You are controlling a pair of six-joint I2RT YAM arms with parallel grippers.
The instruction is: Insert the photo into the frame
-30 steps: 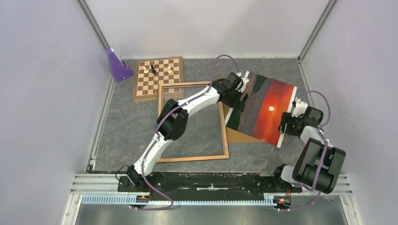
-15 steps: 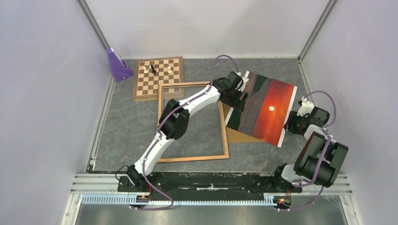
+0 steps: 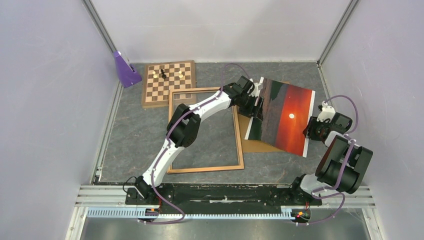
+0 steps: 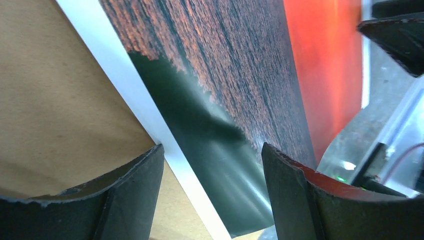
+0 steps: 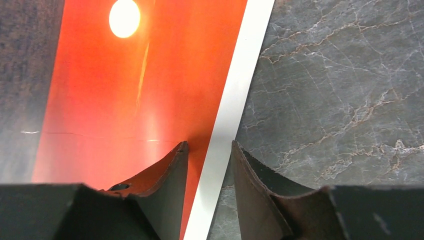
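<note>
Photo (image 3: 280,117) lies face up on backing board (image 3: 260,146), spanning from left end effector (image 4: 212,146) to right end effector (image 5: 207,145) — frame (image 3: 206,169) sits left of the left one, empty. Left: jaws wide, straddling photo's edge. Right: half-open over the opposite edge, gripping nothing. Pinch both edges evenly, lift flat — w/o creasing.

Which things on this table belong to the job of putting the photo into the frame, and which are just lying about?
For the job:
- photo
- frame
- brown board, partly under the photo

Lying about:
- chessboard
- chess pieces on the chessboard
- purple block in the far left corner
</note>
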